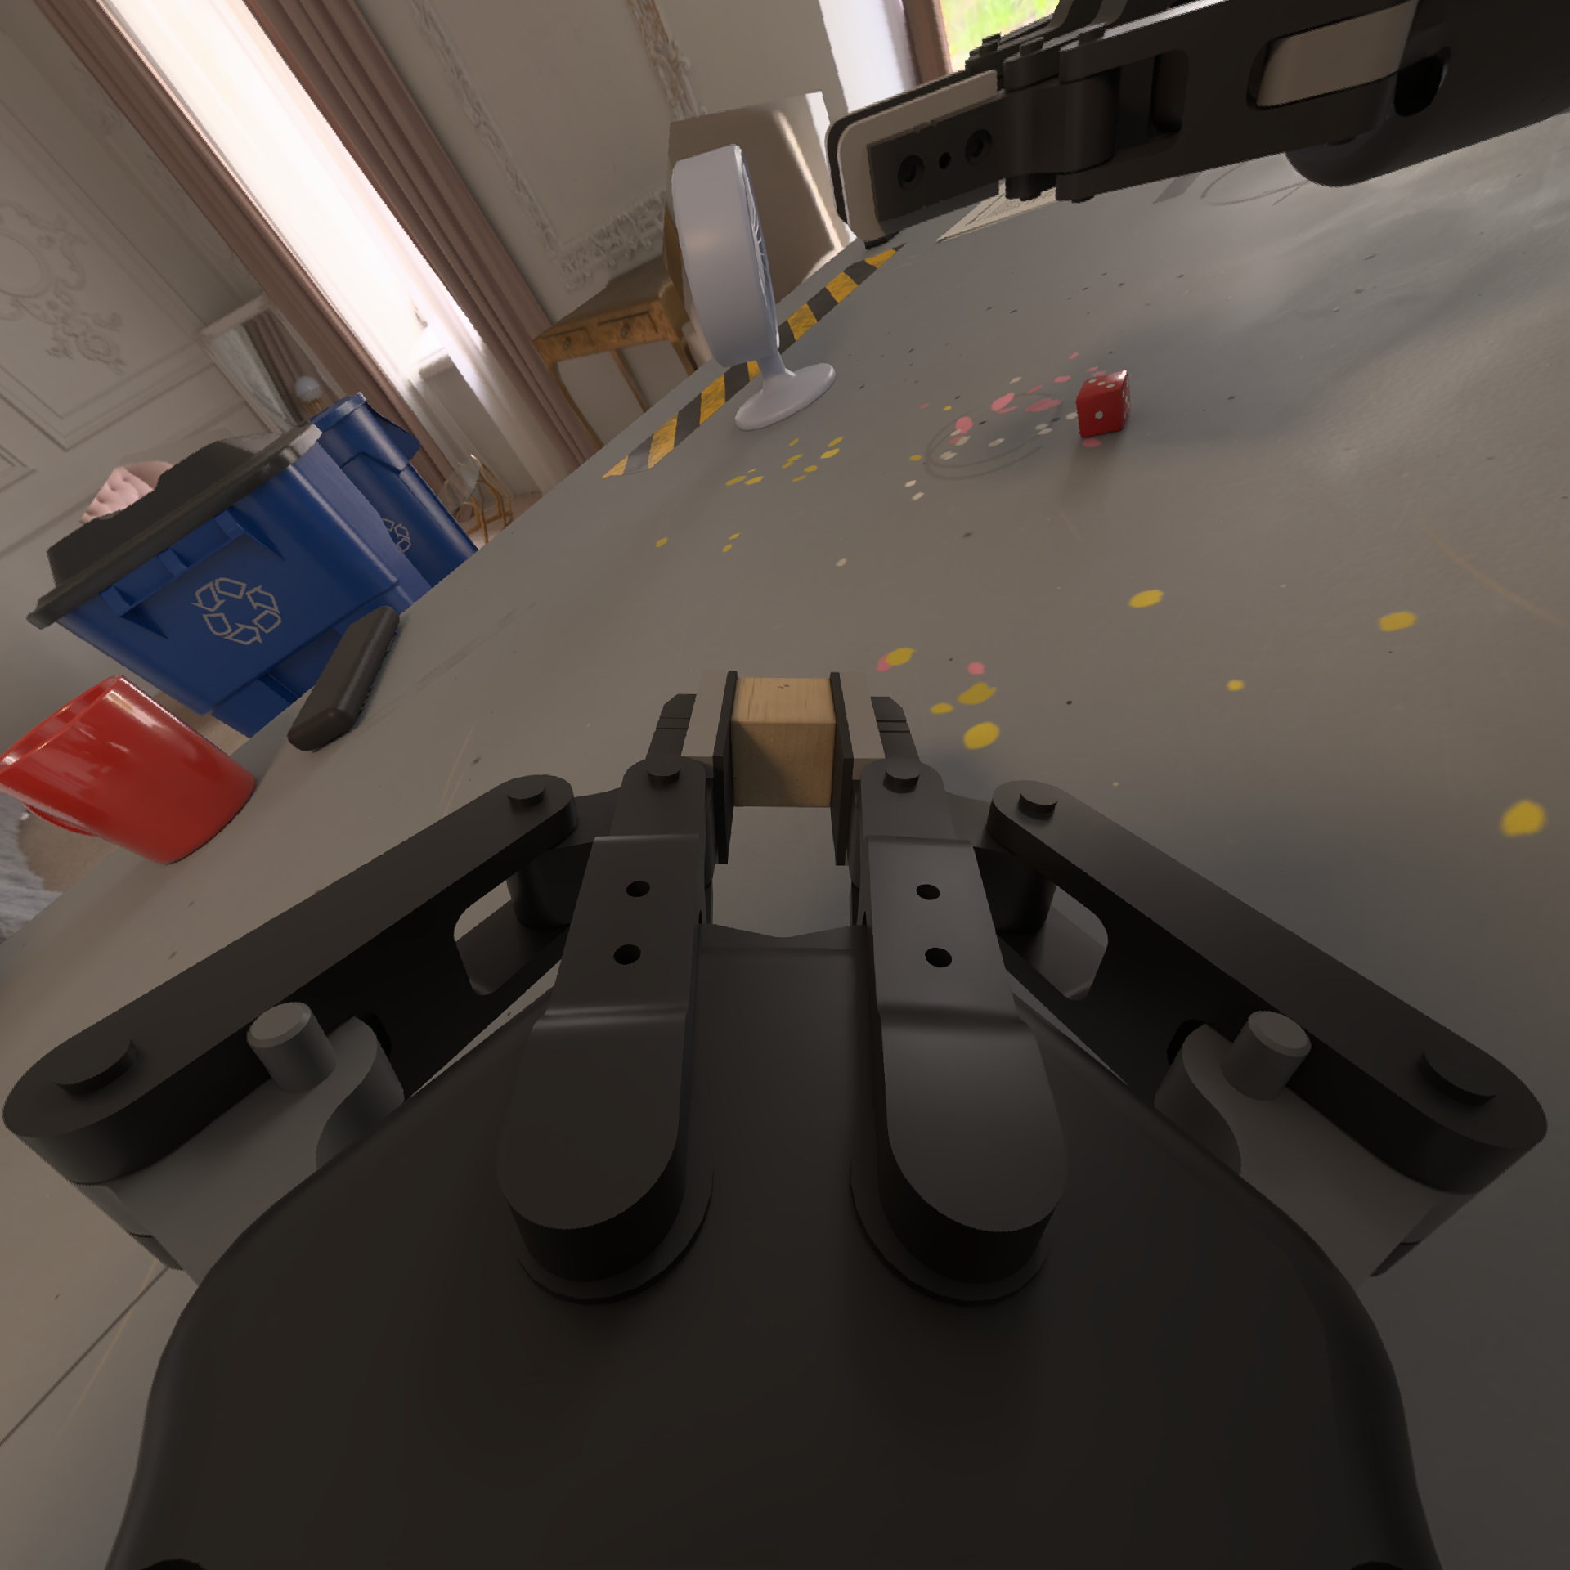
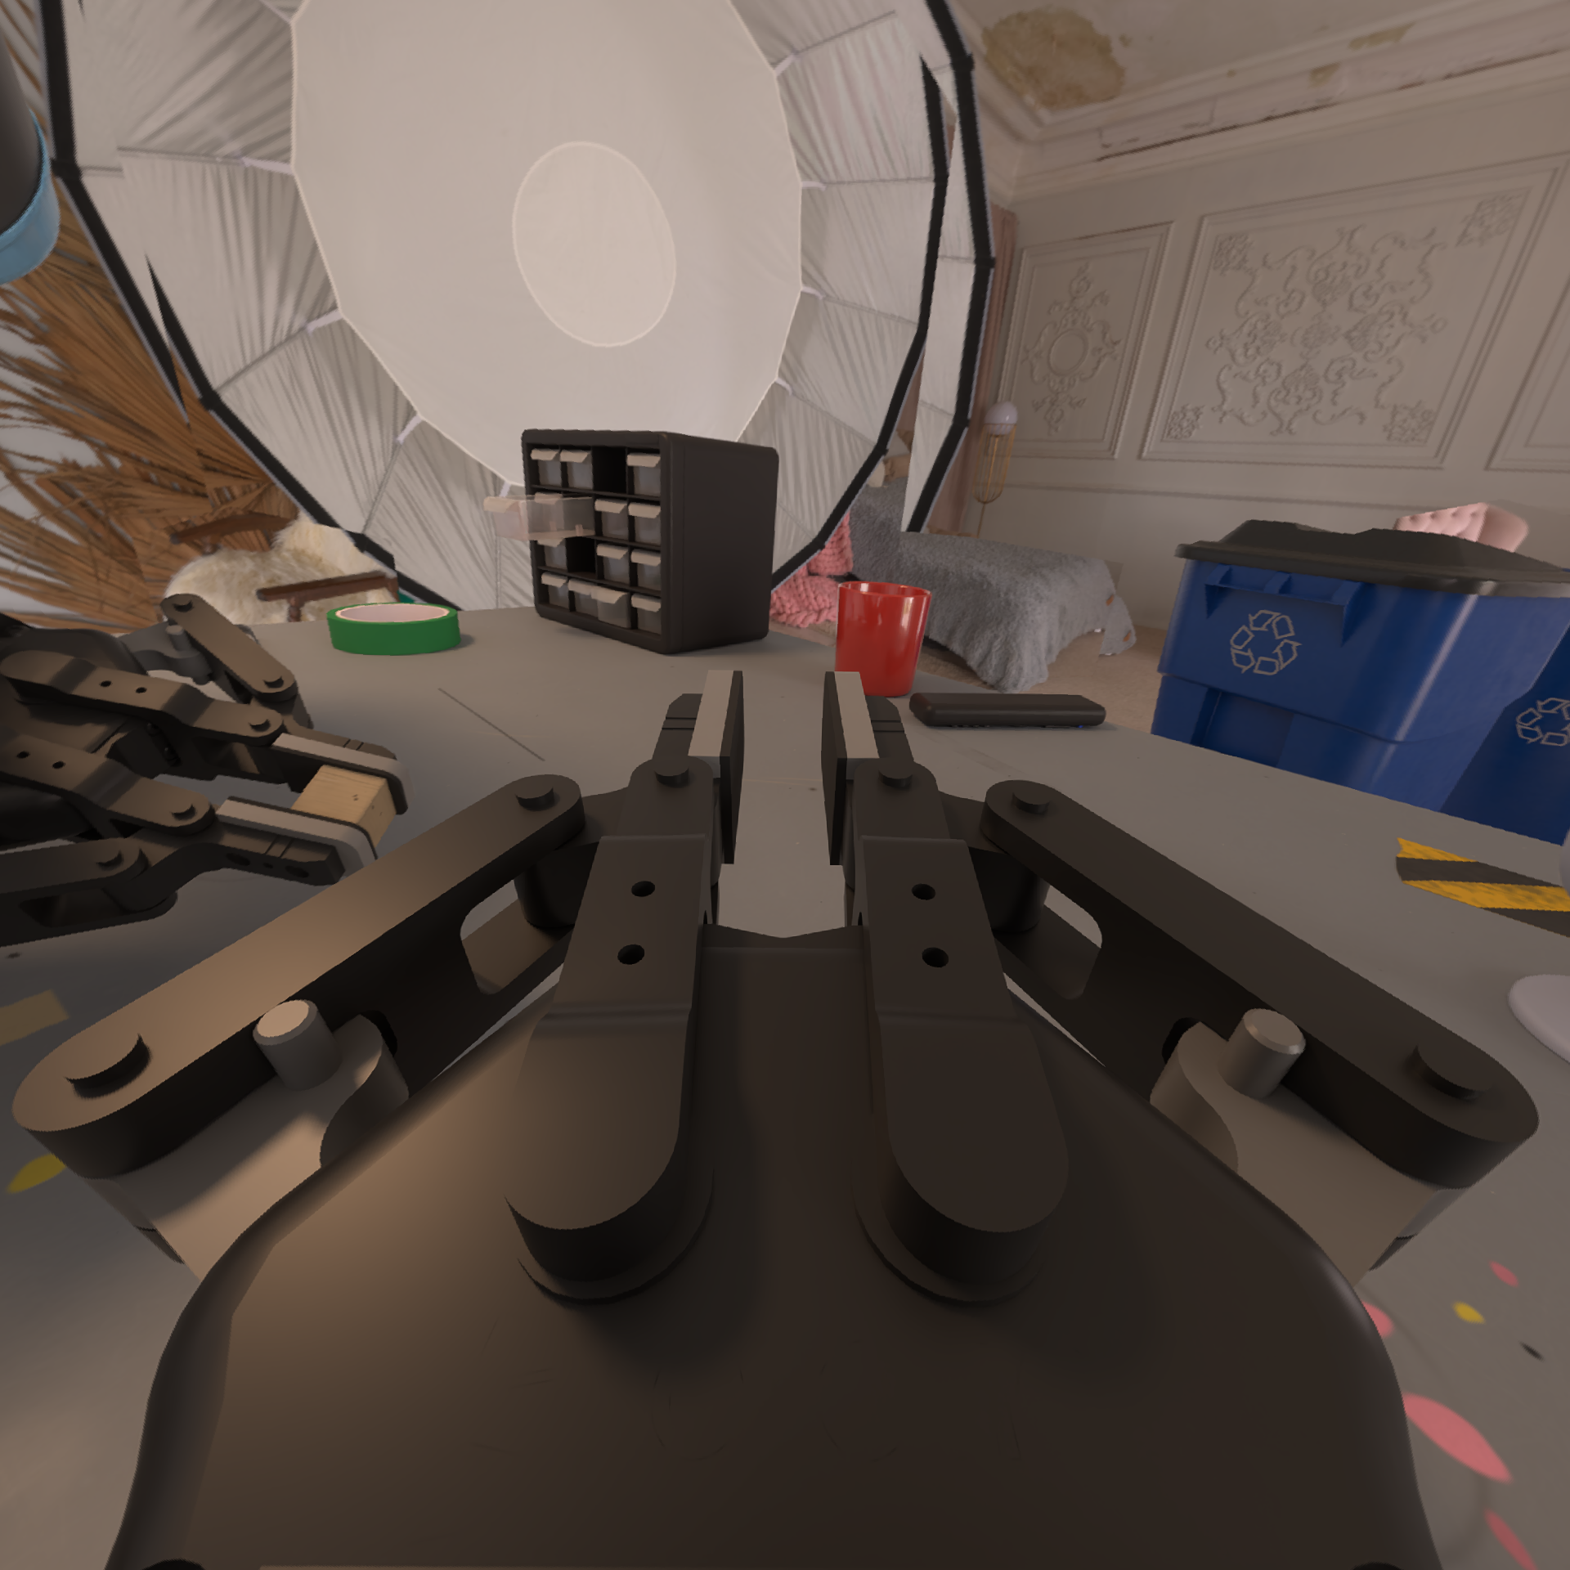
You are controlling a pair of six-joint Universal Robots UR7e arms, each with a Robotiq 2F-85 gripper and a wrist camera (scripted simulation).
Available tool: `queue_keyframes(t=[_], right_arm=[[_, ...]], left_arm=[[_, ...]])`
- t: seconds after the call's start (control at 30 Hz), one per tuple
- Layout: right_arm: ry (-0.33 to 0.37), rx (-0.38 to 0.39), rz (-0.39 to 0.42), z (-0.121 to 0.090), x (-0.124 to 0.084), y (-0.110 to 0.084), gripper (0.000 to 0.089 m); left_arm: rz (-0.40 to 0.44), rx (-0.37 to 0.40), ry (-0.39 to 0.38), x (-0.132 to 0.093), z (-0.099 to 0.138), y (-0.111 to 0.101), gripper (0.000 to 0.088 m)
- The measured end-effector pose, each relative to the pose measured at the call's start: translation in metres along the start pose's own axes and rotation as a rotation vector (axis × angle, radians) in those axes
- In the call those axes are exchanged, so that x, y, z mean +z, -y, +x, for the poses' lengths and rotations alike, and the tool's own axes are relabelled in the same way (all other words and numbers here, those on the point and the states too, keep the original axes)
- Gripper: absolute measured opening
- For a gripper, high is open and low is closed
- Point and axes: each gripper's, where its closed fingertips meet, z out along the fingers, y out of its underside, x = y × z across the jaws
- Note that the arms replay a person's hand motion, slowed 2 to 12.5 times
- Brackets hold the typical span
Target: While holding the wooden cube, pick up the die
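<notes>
The die (image 1: 1102, 403) sits alone on open grey table (image 1: 1274, 527), bare surface on all sides. The fan (image 1: 739, 280) stands well apart at its 9 o'clock, by the striped edge. The right gripper (image 2: 782, 722), jaws parted with nothing between, hangs over bare tabletop; at its 12 o'clock stand the cup (image 2: 880, 635), drawer cabinet (image 2: 650, 539) and a black bar (image 2: 1007, 709), tape (image 2: 393, 629) at 11.

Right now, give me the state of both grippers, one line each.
Left gripper: closed on the wooden cube.
Right gripper: open, nothing between its fingers; the die lies on the table.
</notes>
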Motion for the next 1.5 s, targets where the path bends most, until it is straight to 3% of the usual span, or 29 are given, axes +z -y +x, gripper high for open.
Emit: queue_keyframes(t=[0.3,0.9,1.5], right_arm=[[-0.039,-0.004,0.045,0.008,-0.002,0.006,0.0194],[-0.021,-0.047,0.015,0.007,0.005,-0.001,0.0205],[-0.156,-0.159,0.036,0.037,-0.01,0.009,0.016]], left_arm=[[-0.002,0.008,-0.002,0.0,0.001,0.0,0.019],[0.001,0.015,0.0,0.0,0.001,0.0,0.019],[0.013,-0.005,0.001,-0.001,-0.001,0.001,0.019]])
